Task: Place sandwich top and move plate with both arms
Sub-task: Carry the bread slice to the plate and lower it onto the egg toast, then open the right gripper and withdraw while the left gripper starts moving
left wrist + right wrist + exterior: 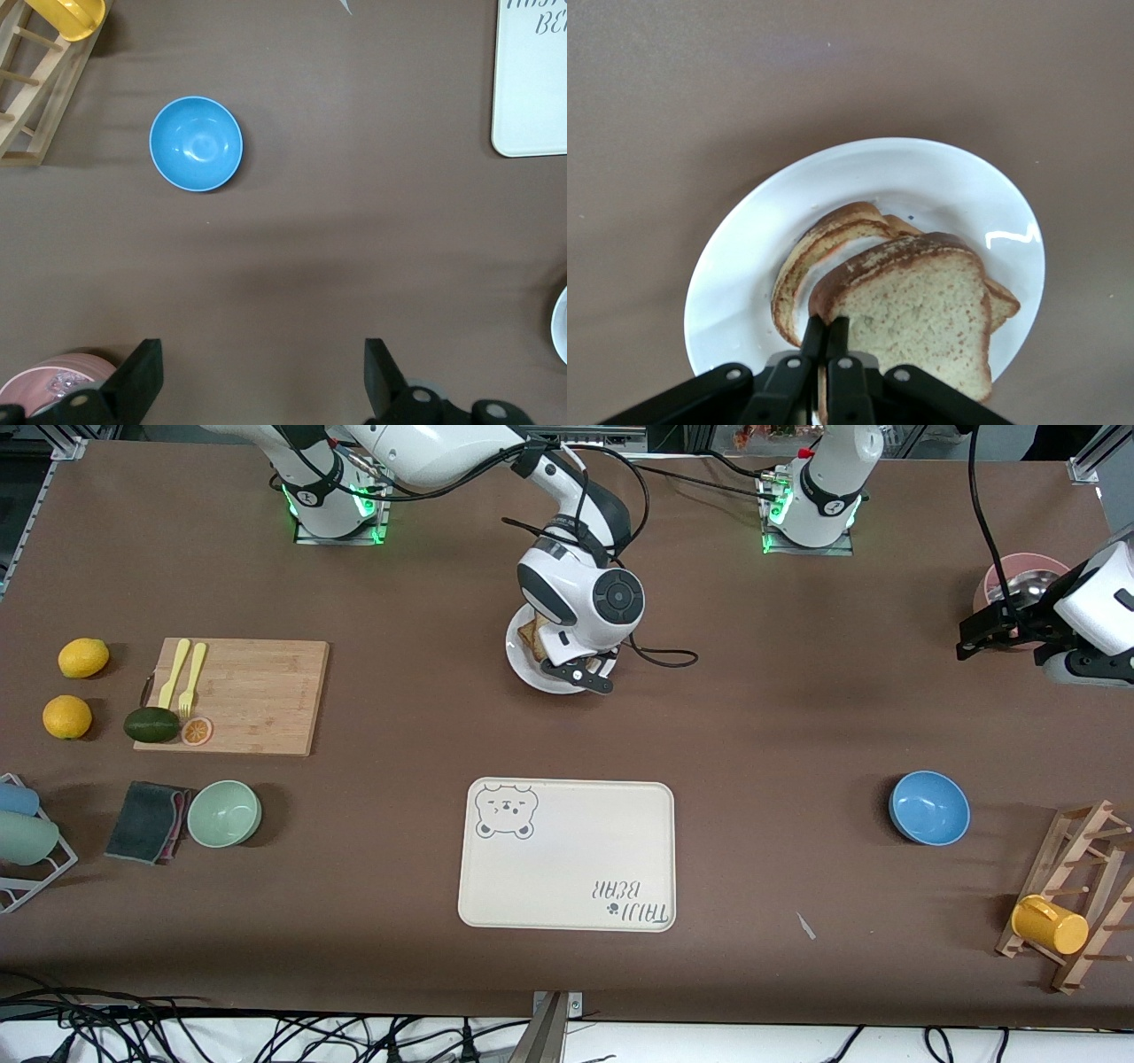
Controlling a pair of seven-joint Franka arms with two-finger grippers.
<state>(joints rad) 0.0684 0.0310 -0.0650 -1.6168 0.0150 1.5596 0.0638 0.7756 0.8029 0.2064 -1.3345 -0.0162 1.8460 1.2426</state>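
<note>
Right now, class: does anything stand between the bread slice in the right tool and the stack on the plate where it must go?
Nothing visible does. The right tool holds the sandwich top directly over the lower slices on the plate.

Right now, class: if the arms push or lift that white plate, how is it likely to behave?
The plate looks glossy, so it probably slides easily. Its raised rim likely gives some grip. The bread stacked on it may shift if it tilts.
</note>
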